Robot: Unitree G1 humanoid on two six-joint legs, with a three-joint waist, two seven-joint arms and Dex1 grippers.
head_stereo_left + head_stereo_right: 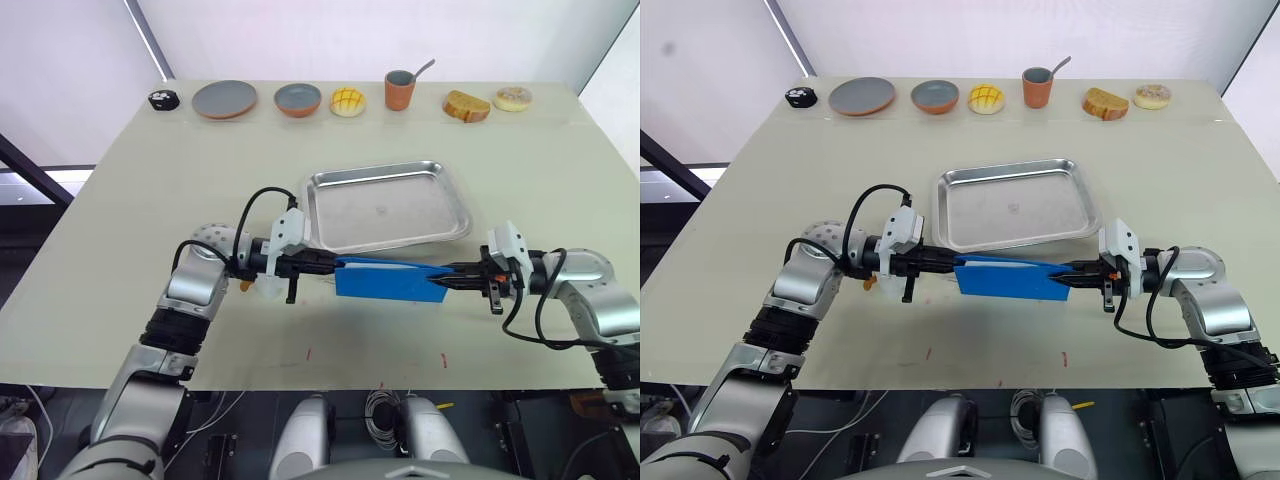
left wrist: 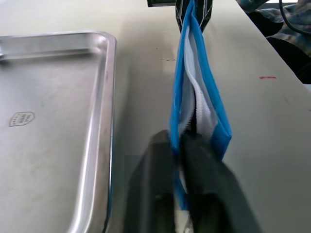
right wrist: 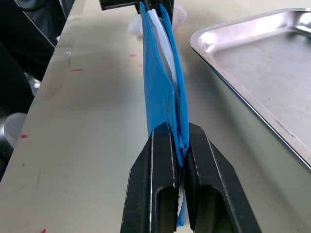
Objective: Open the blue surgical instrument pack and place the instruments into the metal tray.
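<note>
While the tray (image 1: 388, 205) is sitting bare just beyond, the left hand (image 1: 332, 263) and right hand (image 1: 446, 278) are each pinching an end of the pack (image 1: 390, 279).

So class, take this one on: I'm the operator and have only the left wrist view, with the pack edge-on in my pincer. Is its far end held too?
Observer: Yes. The right pincer is shut on the opposite end of the blue pack, facing the left pincer.
Operator: I see one corner of the tray. Anything in it?
Observer: The head view shows the whole tray, with no instruments in it.
Operator: What lies beyond it?
Observer: A row along the table's far edge, including a grey plate and an orange cup.
</note>
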